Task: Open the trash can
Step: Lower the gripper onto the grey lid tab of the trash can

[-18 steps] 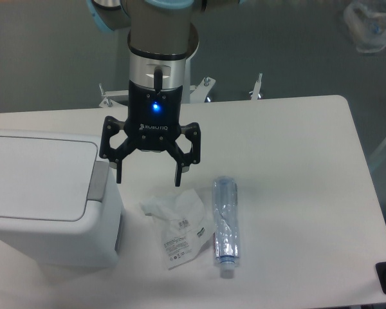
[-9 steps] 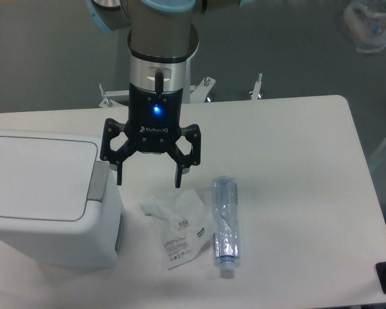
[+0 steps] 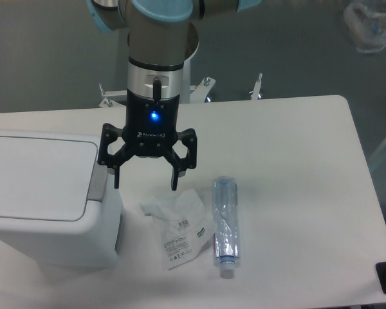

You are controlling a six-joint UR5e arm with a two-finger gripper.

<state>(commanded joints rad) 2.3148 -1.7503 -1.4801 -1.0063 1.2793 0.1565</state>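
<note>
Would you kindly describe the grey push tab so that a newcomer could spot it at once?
Start at the trash can, the big white bin at the left of the table. On its right edge, beside the flat lid, sits the push tab. It is the only grey part of the bin, just under the open gripper.

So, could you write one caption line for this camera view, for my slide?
Open gripper hovers beside the closed white trash can, near its grey tab; crumpled wrapper and bottle lie on table.
</note>
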